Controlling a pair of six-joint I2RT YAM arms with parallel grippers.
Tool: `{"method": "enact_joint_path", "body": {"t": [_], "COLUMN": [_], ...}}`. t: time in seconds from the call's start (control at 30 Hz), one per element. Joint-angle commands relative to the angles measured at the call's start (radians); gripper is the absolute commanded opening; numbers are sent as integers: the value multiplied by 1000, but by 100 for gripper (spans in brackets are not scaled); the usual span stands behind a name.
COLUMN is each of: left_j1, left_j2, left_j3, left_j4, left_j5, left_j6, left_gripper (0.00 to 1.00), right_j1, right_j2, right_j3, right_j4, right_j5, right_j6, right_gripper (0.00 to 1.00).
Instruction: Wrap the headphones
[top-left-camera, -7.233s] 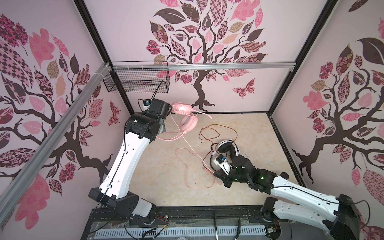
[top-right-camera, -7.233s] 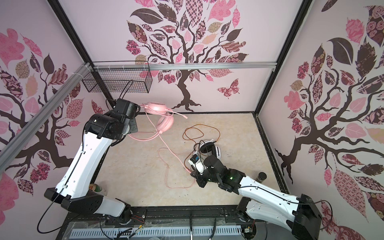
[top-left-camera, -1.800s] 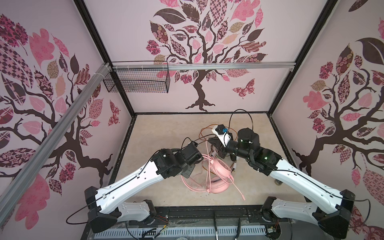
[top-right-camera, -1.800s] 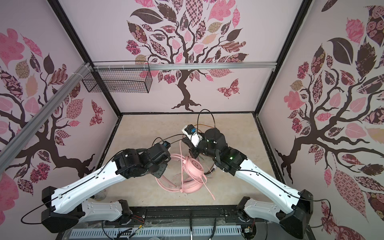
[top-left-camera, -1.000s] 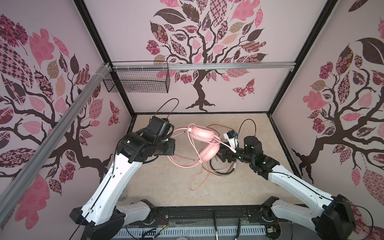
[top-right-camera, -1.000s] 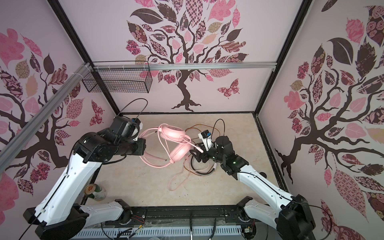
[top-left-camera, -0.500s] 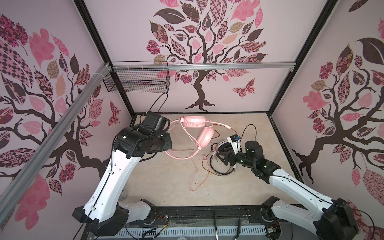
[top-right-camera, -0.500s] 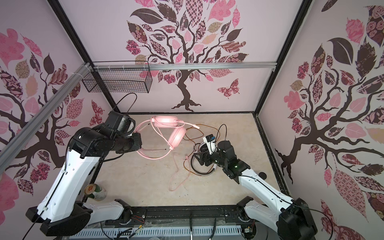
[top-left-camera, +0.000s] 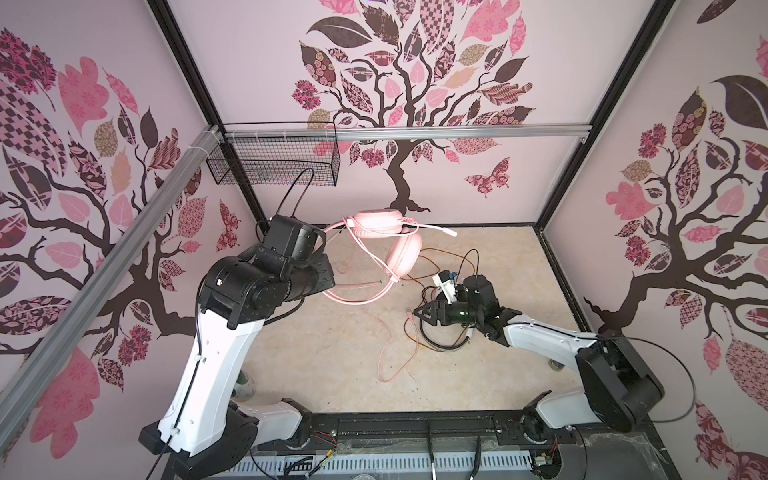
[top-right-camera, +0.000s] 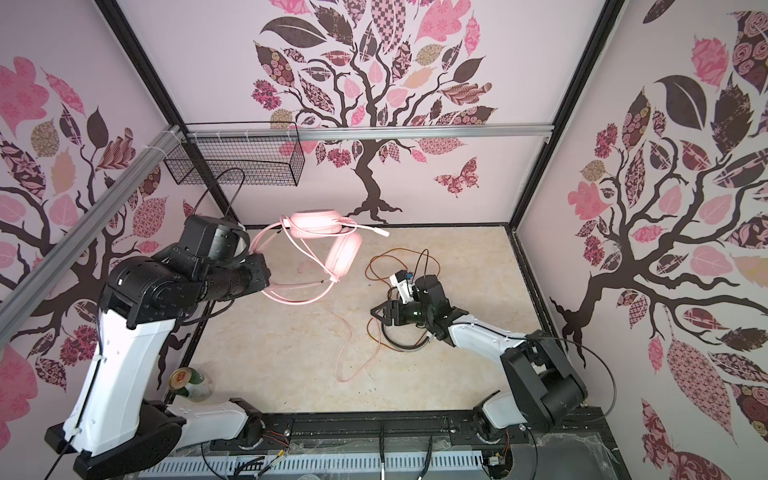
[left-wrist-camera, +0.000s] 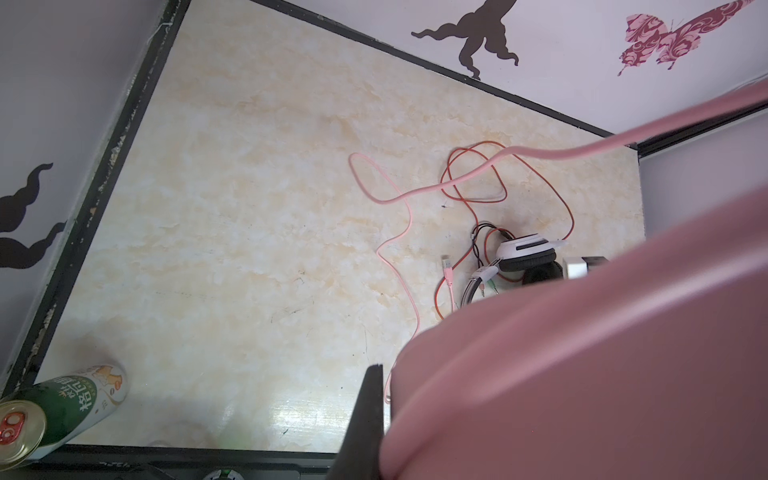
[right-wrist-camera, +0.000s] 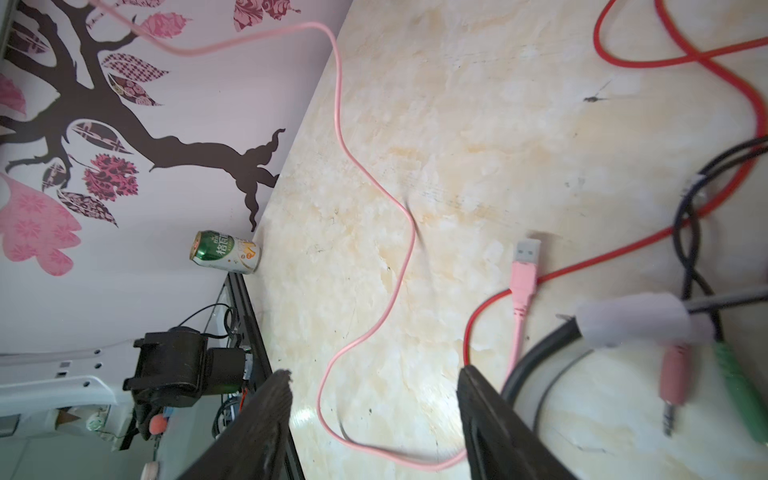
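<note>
My left gripper (top-left-camera: 327, 272) is shut on the headband of the pale pink headphones (top-left-camera: 384, 226) and holds them in the air near the back left. One black finger (left-wrist-camera: 368, 415) shows beside the pink band (left-wrist-camera: 602, 353). Their pink cable (top-left-camera: 386, 357) hangs to the table and ends in a USB plug (right-wrist-camera: 524, 270). The white-and-black headphones (left-wrist-camera: 524, 251) lie right of centre with an orange-red cable (top-left-camera: 440, 254), partly hidden under my right arm. My right gripper (right-wrist-camera: 376, 372) is open low over the table, its jaws either side of a pink cable loop and touching nothing.
A green drink can (top-right-camera: 189, 382) lies at the table's front left corner. A black wire basket (top-left-camera: 272, 160) hangs on the back left rail. Two audio jack plugs (right-wrist-camera: 675, 374) and a black headband (right-wrist-camera: 536, 365) lie close beside my right gripper.
The left arm has carried the pink headphones toward the front and then back to the left. My right gripper has slid left over the pink cable, and its jaws have opened.
</note>
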Motion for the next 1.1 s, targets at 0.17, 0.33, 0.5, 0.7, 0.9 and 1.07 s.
{"method": "enact_joint_path", "body": {"t": [0.17, 0.33, 0.5, 0.7, 0.9, 1.07], "left_j1": [3, 2, 3, 3, 3, 2], "left_j2": [-14, -13, -13, -10, -9, -8], "left_j3": [12, 1, -5, -6, -10, -6], "left_j4": [80, 80, 86, 86, 89, 86], "left_j5": [12, 15, 7, 5, 7, 11], "left_j6": [-14, -9, -7, -3, -4, -5], "left_gripper": [0, 0, 0, 0, 0, 0], "right_j1": [112, 130, 143, 204, 231, 238], "right_j2": [254, 408, 539, 641, 703, 711], "right_j3": [216, 383, 538, 645, 701, 711], "right_j4": [160, 114, 58, 42, 77, 91], "right_j5": [-68, -92, -127, -175, -182, -166], "right_j6": [78, -57, -110, -140, -109, -109], "right_gripper": [65, 63, 60, 60, 57, 50]}}
